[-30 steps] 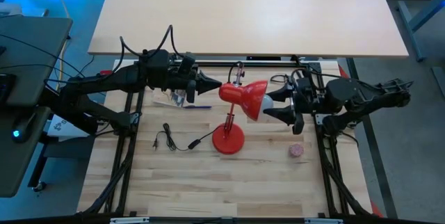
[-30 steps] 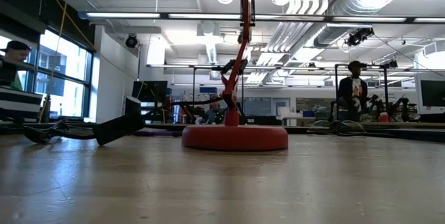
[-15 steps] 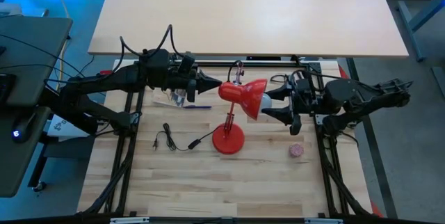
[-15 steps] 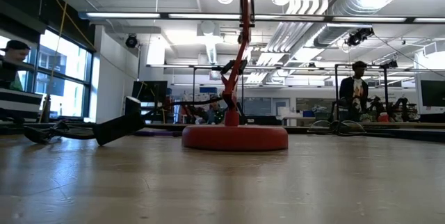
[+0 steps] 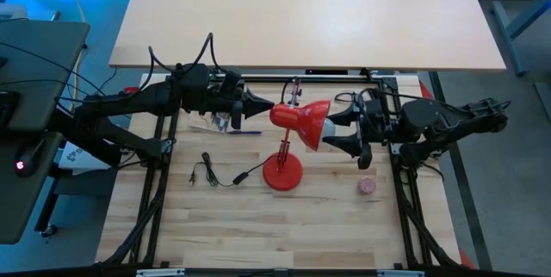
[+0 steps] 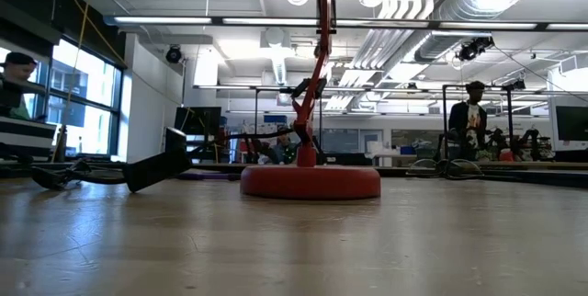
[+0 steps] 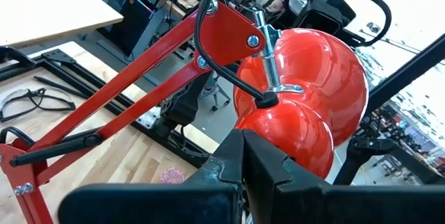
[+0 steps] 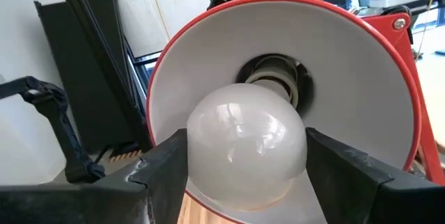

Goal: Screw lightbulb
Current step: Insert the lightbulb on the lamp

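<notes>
a red desk lamp (image 5: 297,126) stands near the middle of a wooden tabletop (image 5: 258,225), its shade tipped sideways with the open mouth facing the right arm. the right end effector (image 8: 243,165) holds the lightbulb (image 8: 247,144) between its two fingers, one on each side of the white globe. the bulb sits inside the shade, its base at the socket. the left end effector (image 5: 267,107) is closed with nothing in it, its tip against the back of the shade. a black cord with plug (image 5: 219,176) and a small pink ball (image 5: 368,186) lie on the tabletop.
</notes>
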`<state>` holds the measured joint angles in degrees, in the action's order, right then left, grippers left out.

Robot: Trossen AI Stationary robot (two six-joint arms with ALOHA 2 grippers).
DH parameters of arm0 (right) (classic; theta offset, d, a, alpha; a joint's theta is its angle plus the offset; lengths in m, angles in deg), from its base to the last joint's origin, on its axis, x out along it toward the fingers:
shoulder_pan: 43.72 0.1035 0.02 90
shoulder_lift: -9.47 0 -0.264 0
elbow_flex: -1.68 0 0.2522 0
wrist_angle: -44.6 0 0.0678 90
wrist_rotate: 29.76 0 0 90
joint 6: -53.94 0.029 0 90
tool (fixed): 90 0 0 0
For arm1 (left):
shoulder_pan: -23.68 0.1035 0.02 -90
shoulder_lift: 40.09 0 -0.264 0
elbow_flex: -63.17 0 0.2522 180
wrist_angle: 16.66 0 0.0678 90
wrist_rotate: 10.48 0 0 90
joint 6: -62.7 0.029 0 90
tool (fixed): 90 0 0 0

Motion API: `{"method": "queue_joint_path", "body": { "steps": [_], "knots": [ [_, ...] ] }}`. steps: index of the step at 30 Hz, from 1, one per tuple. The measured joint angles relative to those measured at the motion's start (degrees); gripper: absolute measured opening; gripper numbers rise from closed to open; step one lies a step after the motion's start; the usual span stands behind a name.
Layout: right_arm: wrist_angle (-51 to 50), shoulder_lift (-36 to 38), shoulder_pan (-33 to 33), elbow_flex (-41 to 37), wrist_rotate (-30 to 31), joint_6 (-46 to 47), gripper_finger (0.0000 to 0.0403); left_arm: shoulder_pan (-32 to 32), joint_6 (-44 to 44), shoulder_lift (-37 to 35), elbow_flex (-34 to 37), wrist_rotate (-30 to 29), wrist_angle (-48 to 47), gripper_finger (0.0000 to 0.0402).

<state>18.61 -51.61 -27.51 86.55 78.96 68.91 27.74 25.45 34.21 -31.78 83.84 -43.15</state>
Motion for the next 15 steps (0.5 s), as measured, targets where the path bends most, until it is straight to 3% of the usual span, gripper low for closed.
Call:
{"method": "queue_joint_path", "body": {
  "steps": [15],
  "knots": [
    [-1.3, 0.0, 0.0, 0.0, 0.8, -19.7, 0.0250, 0.1, -1.1, 0.0, 0.0, -0.2, 0.1, 0.0000]
  ]
}}
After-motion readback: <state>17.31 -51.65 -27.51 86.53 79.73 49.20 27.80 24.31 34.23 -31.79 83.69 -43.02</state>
